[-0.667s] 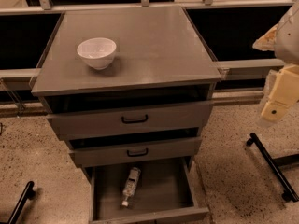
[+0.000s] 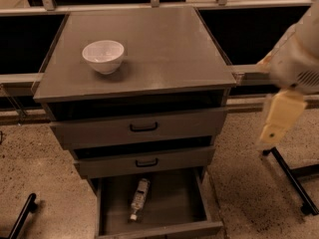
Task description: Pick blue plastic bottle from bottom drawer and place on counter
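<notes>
The blue plastic bottle lies on its side in the open bottom drawer, white cap toward the front, left of the drawer's middle. The counter is the grey top of the cabinet and carries a white bowl at its left. My gripper hangs at the right of the view, beside the cabinet's right edge at about the height of the top drawer. It is well above and to the right of the bottle and holds nothing that I can see.
Two shallower drawers with black handles stand slightly pulled out above the bottom drawer. A black stand leg crosses the floor at the right, and another at the lower left. A railing runs behind the cabinet.
My arm has moved a little left and down, closer to the cabinet's right side. The bottle, bowl and drawers have not moved.
</notes>
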Robot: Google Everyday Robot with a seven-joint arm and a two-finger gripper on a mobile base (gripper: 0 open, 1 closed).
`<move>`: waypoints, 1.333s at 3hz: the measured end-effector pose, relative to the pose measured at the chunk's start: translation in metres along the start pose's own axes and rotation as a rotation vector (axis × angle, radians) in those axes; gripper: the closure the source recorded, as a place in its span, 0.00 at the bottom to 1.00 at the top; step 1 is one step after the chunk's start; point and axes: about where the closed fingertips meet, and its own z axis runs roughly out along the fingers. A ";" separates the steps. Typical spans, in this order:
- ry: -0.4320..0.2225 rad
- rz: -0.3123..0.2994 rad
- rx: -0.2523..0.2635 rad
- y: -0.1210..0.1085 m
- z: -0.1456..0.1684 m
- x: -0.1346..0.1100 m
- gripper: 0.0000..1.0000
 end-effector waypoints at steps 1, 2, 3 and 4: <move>-0.003 -0.041 -0.040 0.029 0.066 -0.019 0.00; 0.010 -0.064 -0.071 0.048 0.094 -0.020 0.00; 0.014 -0.063 -0.072 0.048 0.094 -0.019 0.00; 0.019 -0.140 -0.084 0.051 0.102 -0.018 0.00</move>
